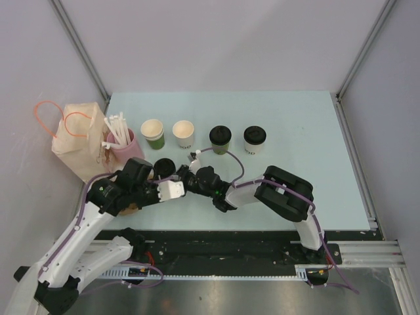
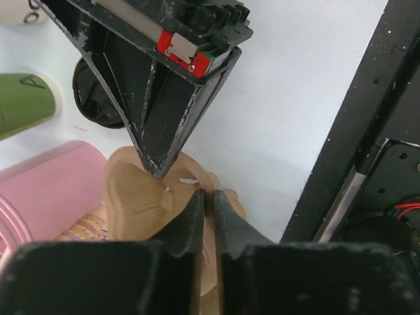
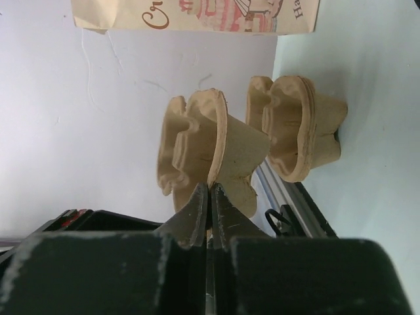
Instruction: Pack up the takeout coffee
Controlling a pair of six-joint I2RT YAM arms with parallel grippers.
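Two lidded cups stand in the back row: a green-sided one [image 1: 220,139] and a white-sided one [image 1: 254,140], each with a black lid. Left of them stand an open green cup [image 1: 152,133] and an open white cup [image 1: 184,133]. A loose black lid [image 1: 164,167] lies in front of them. My left gripper [image 2: 207,195] is shut on a brown pulp cup carrier [image 2: 134,197]. My right gripper [image 3: 210,189] is shut on the same carrier's rim [image 3: 220,141]. Both arms meet at the table's front left, and they hide most of the carrier in the top view.
A beige paper bag [image 1: 77,134] with orange handles stands at the far left. A pink cup [image 1: 123,147] of white straws stands beside it, close to the carrier [image 2: 46,190]. The black rail [image 1: 262,239] runs along the near table edge.
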